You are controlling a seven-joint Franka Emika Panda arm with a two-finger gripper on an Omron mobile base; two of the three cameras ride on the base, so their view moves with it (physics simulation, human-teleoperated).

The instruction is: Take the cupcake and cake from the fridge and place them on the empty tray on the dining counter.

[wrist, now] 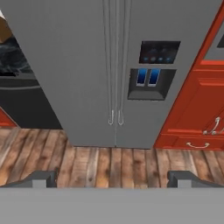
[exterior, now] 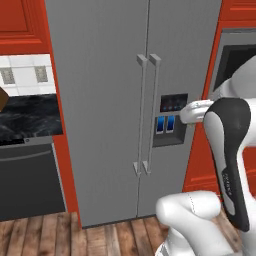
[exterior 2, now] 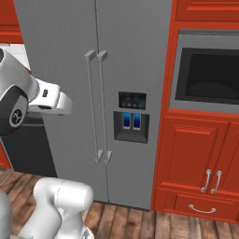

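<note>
We are seeing an arm [exterior: 227, 150] built of glossy white rounded shells, with a black band running along one link and small pale markings printed on it. At the hand, two dark grey squared fingertips [wrist: 41, 178] are showing.

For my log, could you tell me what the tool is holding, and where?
Nothing: the tool is open, facing the closed fridge.

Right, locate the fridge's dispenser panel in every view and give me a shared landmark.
Left base view: the dark dispenser panel with blue paddles sits right of centre, partly behind the arm.
Right base view: centre.
Hand view: upper right.
Shared landmark: the paired vertical bar handles just left of it on the tall grey stainless-steel fridge.
</note>
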